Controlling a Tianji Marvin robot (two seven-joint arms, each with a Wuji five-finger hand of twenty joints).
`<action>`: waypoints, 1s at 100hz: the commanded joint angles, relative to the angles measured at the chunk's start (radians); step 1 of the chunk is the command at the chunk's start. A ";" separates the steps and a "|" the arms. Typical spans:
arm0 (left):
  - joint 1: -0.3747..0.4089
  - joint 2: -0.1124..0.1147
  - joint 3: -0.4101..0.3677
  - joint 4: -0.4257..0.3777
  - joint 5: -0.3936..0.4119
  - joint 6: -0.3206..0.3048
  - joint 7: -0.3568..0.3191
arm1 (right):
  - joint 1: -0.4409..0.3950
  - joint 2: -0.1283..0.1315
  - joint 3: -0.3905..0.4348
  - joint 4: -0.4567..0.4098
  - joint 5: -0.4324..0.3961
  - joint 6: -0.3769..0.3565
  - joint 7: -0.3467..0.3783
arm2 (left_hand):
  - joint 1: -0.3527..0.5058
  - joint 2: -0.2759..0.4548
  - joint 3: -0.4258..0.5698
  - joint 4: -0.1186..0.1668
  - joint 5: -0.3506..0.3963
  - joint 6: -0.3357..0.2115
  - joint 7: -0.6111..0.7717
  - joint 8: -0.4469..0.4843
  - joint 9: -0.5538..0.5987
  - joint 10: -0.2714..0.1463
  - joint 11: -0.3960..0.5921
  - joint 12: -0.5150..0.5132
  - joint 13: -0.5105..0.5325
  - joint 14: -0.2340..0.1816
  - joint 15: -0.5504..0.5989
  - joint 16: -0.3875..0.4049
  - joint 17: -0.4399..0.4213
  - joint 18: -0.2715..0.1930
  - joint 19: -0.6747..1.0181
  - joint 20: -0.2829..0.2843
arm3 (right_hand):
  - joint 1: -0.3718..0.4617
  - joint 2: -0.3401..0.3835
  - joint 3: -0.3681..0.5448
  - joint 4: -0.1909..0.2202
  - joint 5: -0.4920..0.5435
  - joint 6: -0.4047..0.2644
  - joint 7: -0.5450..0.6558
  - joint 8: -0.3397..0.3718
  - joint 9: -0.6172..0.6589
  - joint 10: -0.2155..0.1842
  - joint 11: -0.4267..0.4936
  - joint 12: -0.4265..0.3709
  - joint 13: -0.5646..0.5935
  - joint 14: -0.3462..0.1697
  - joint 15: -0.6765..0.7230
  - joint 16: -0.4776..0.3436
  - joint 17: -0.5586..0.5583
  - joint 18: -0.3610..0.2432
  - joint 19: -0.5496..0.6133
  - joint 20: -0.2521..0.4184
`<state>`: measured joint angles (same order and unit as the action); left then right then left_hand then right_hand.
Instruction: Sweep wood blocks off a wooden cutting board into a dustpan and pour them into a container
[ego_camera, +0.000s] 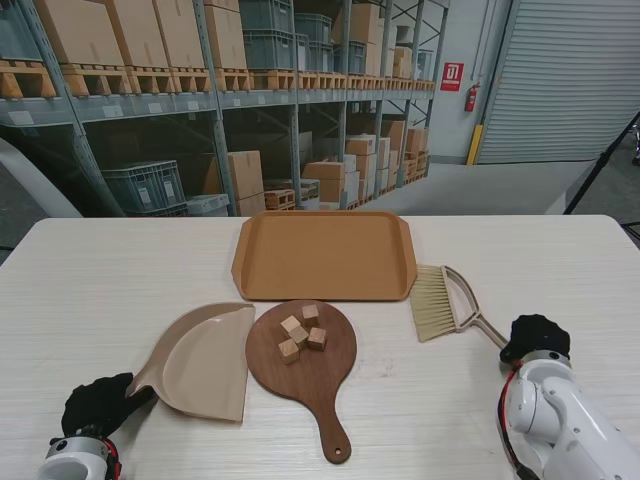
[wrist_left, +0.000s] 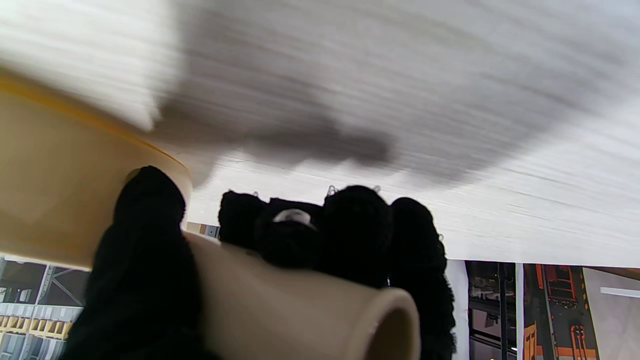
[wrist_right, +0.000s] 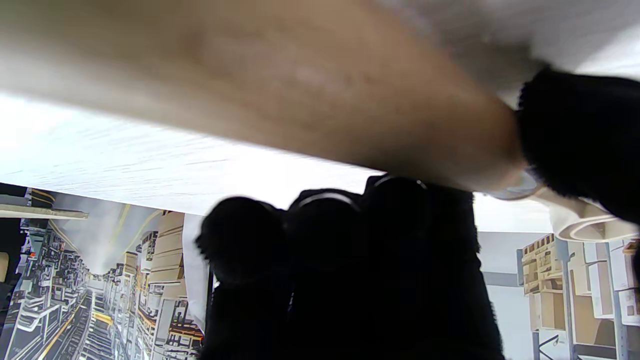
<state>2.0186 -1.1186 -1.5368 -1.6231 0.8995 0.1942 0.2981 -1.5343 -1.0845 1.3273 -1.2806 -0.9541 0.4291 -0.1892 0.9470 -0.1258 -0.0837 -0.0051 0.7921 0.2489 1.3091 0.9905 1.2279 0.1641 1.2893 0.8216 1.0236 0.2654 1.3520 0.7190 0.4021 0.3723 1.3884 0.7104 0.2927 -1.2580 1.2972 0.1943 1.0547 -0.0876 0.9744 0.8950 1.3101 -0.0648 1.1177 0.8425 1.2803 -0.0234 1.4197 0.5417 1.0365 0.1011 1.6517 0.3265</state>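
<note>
Several small wood blocks (ego_camera: 301, 333) lie on the round dark cutting board (ego_camera: 330, 375) in the middle of the table. To its left lies the beige dustpan (ego_camera: 205, 362). My black-gloved left hand (ego_camera: 97, 404) is shut on its handle (wrist_left: 280, 310), with the fingers (wrist_left: 350, 230) wrapped over it. The hand brush (ego_camera: 435, 302) lies right of the board, bristles pointing left. My right hand (ego_camera: 536, 337) is shut on the end of the brush handle (wrist_right: 310, 95), which crosses its fingers (wrist_right: 325, 240).
An orange-brown tray (ego_camera: 325, 255) lies beyond the board, near the table's far edge. The pale wood-grain table (ego_camera: 120, 290) runs wide to both sides. Warehouse shelving stands behind it.
</note>
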 joint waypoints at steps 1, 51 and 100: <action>0.008 -0.004 0.000 0.002 0.001 0.004 -0.017 | -0.028 -0.002 0.000 0.044 0.002 0.020 0.015 | 0.120 0.182 0.075 0.004 0.088 0.013 0.063 0.007 0.074 -0.049 0.093 0.031 0.042 -0.067 0.006 0.008 -0.015 -0.003 0.013 0.024 | 0.776 0.012 0.273 0.121 0.203 -0.228 0.303 0.110 0.095 -0.031 0.040 0.011 0.025 -0.102 0.052 0.017 0.041 -0.059 0.146 0.013; 0.007 -0.004 -0.003 0.002 0.001 0.002 -0.016 | -0.056 -0.016 0.051 -0.006 0.042 0.034 -0.005 | 0.120 0.181 0.076 0.005 0.092 0.012 0.062 0.006 0.074 -0.049 0.093 0.031 0.043 -0.066 0.006 0.008 -0.014 -0.003 0.014 0.025 | 0.752 -0.007 0.273 0.342 0.264 -0.211 0.278 0.119 0.135 0.002 0.054 0.045 0.017 -0.113 0.177 0.074 0.056 -0.219 0.294 0.054; 0.005 -0.005 -0.005 0.004 -0.004 0.001 -0.015 | -0.101 -0.039 0.098 -0.113 0.104 0.038 -0.034 | 0.119 0.180 0.075 0.005 0.092 0.012 0.061 0.004 0.077 -0.049 0.090 0.029 0.047 -0.066 0.005 0.007 -0.013 -0.001 0.015 0.025 | 0.761 -0.060 0.273 0.406 0.267 -0.201 0.286 0.138 0.134 0.020 0.082 0.050 0.014 -0.120 0.227 0.105 0.066 -0.264 0.349 0.071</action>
<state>2.0182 -1.1196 -1.5408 -1.6203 0.8970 0.1931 0.3003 -1.6246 -1.1167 1.4264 -1.3737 -0.8566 0.4645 -0.2286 0.9470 -0.1258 -0.0837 -0.0049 0.7921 0.2489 1.3092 0.9899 1.2280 0.1641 1.2893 0.8216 1.0236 0.2654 1.3518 0.7190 0.4019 0.3722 1.3884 0.7104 0.6692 -1.3483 0.8888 0.5253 1.0928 -0.0768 0.9744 0.9212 1.3367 -0.0743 1.1719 0.8902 1.2860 -0.0353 1.5501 0.6167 1.0463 0.0508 1.7487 0.3661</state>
